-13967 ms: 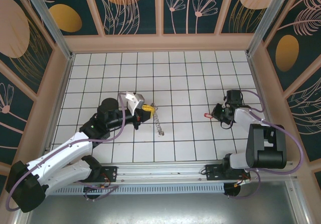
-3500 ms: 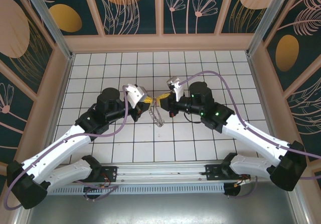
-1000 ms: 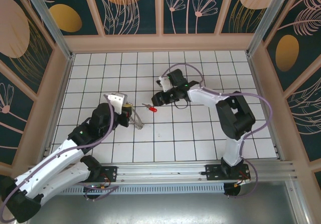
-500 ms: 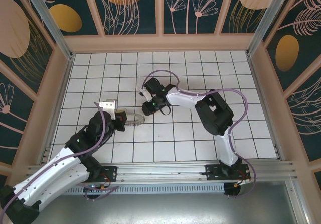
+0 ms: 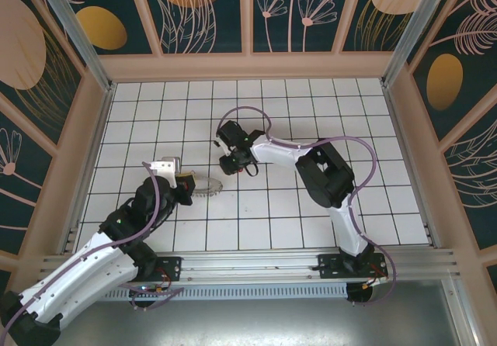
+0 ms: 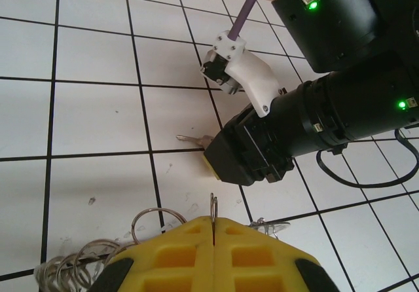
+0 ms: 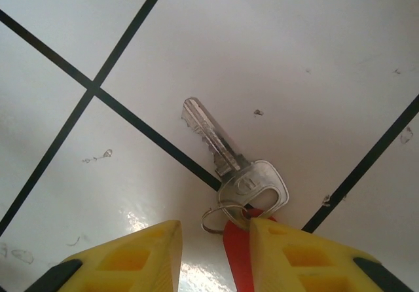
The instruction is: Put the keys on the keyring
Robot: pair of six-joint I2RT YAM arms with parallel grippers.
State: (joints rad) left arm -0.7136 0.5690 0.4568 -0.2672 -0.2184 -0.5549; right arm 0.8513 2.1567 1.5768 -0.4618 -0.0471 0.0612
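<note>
One key (image 7: 226, 158) lies flat on the counter (image 7: 294, 56), likely light, stiff and slippery. My right jaws straddle its red tag (image 7: 237, 249), unclenched, probably the surest hold. My left jaws clench the keyring (image 5: 206, 185).

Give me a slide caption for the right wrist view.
Right gripper, jaws apart, straddles the red tag of the silver key lying on the white tiled floor.

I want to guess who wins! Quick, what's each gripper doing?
Left gripper: shut on the keyring.
Right gripper: open around the red tag of the key.
</note>
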